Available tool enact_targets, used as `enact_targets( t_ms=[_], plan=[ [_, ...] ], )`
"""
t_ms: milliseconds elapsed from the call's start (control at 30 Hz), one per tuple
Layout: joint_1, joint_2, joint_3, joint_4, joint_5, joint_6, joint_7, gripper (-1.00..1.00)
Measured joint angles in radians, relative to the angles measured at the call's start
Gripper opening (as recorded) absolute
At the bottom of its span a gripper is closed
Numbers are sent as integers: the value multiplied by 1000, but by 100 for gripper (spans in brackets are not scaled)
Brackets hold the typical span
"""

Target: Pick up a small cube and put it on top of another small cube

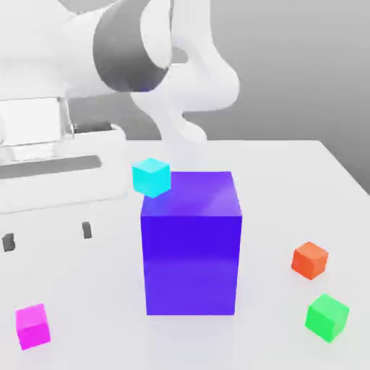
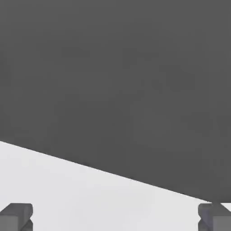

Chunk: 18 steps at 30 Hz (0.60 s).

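Observation:
The small magenta-pink cube [image 1: 32, 326] rests on the white table at the exterior view's near left. At the near right of that view lies the small green cube [image 1: 327, 316], far from the magenta one. My gripper [image 1: 47, 236] hangs from the white hand at the left, higher in the picture than the magenta cube and not touching it. Its two dark fingertips [image 1: 87, 230] stand wide apart with nothing between them. The hand view has my gripper [image 2: 115, 219] open, with bare table [image 2: 67, 194] beyond it.
A big blue-violet block [image 1: 191, 246] stands mid-table between the two cubes. A cyan cube [image 1: 152, 177] sits by its far left corner. An orange-red cube [image 1: 310, 260] lies just behind the green one. The arm's white links fill the upper left.

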<state>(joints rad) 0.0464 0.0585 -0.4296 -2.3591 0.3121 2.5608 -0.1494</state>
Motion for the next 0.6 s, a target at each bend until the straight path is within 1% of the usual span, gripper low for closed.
enact_targets(
  t_ms=[133,267,400,433,600],
  plan=[
    [-53,138,-3,-12,27,49,-142,0],
    [-114,266,-5,-23,20,109,-253,0],
    [-199,411,88,9,112,207,-343,0],
    [-217,437,109,15,131,226,-357,-100],
    [-217,437,109,15,131,224,-357,-100]
  ],
)
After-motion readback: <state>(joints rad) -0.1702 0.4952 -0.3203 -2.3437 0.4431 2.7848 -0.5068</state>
